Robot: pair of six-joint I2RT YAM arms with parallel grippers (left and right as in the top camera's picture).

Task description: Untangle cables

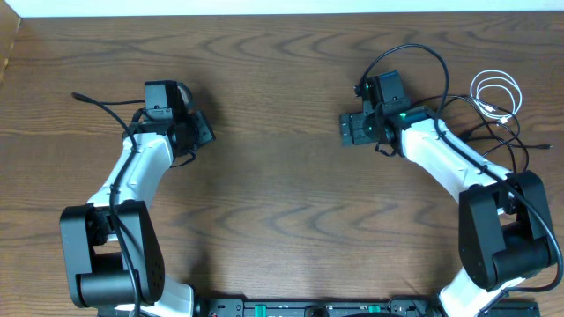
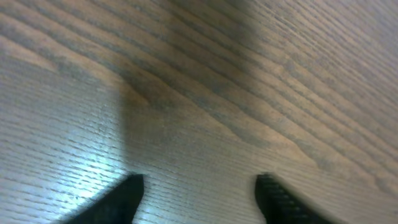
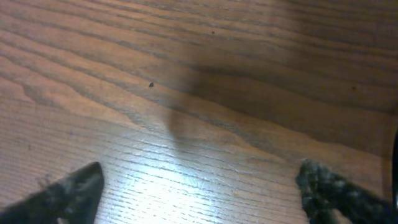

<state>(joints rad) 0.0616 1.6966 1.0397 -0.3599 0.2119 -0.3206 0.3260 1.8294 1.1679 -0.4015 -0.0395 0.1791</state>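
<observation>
My left gripper (image 2: 199, 182): jaws released, nothing between | my right gripper (image 3: 200, 169): jaws spread wide, empty | white cord (image 1: 496, 95): coiled loops far to my right, behind that gripper | right side nearer, but pointing toward centre, away from it

Table (image 1: 282, 176) is lying open across its middle; white cable (image 1: 496, 95) and black cable (image 1: 414, 47) are crowding the right side.
</observation>
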